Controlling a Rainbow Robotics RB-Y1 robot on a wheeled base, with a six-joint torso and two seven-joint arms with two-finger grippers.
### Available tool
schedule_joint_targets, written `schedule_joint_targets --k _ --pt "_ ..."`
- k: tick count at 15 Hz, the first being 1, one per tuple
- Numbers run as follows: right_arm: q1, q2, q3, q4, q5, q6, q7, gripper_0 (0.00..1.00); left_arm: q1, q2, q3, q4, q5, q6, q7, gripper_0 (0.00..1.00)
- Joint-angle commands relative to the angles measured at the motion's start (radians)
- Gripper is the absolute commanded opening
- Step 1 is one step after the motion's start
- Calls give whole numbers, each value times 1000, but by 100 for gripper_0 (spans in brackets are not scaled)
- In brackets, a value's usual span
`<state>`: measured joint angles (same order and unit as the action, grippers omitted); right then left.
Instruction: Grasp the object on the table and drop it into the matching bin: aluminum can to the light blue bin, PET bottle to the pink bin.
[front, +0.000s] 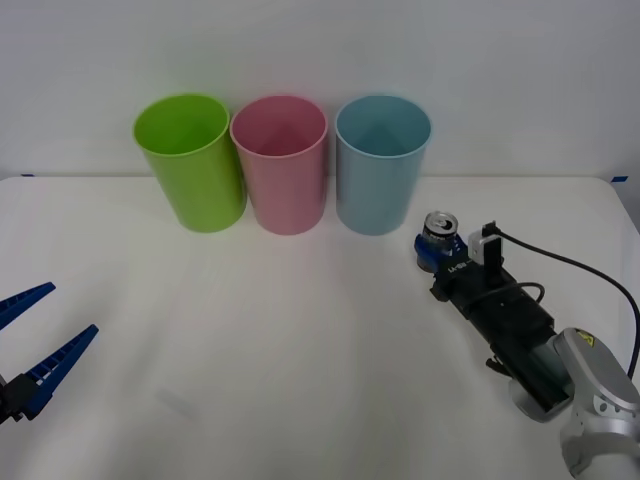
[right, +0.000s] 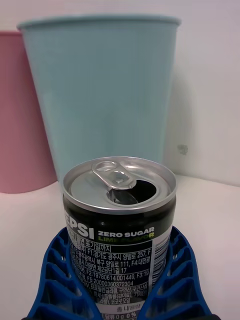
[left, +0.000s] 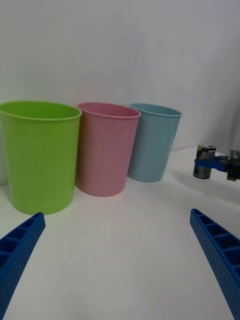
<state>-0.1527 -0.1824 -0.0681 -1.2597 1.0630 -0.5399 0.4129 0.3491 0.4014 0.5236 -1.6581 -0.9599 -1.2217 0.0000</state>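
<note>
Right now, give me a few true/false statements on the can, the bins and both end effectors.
1. The right end effector grips the aluminum can. True.
2. The can lies on its side. False: it stands upright, pull-tab up.
3. The can is inside the light blue bin. False: it is outside, in front of that bin.
4. The left end effector is open, holding nothing. True.
5. The pink bin stands between the lime green bin and the light blue one. True.

Aluminum can (right: 119, 225): bright brushed metal top, glossy black printed side. Right gripper (right: 120, 280) fingers: ribbed blue plastic, matt. Light blue bin (front: 382, 163), pink bin (front: 281, 162), lime green bin (front: 191, 160): smooth plastic, faint sheen. Table (front: 250, 340): plain white, matt
</note>
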Motion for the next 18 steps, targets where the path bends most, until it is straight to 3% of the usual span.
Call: schedule_joint_targets --k 1,5,11,16,18 --pt "96 -54 48 -175 -8 15 -118 0 0 0 0 0 0 0 0 100" --pt "167 -129 77 -383 -6 18 -279 0 0 0 0 0 0 0 0 100" --pt "154 -233 85 -547 2 18 -485 0 0 0 0 0 0 0 0 100" --pt "47 -290 87 -560 18 40 -548 0 0 0 0 0 0 0 0 100" --pt "-27 -290 87 -506 34 40 -565 0 0 0 0 0 0 0 0 100"
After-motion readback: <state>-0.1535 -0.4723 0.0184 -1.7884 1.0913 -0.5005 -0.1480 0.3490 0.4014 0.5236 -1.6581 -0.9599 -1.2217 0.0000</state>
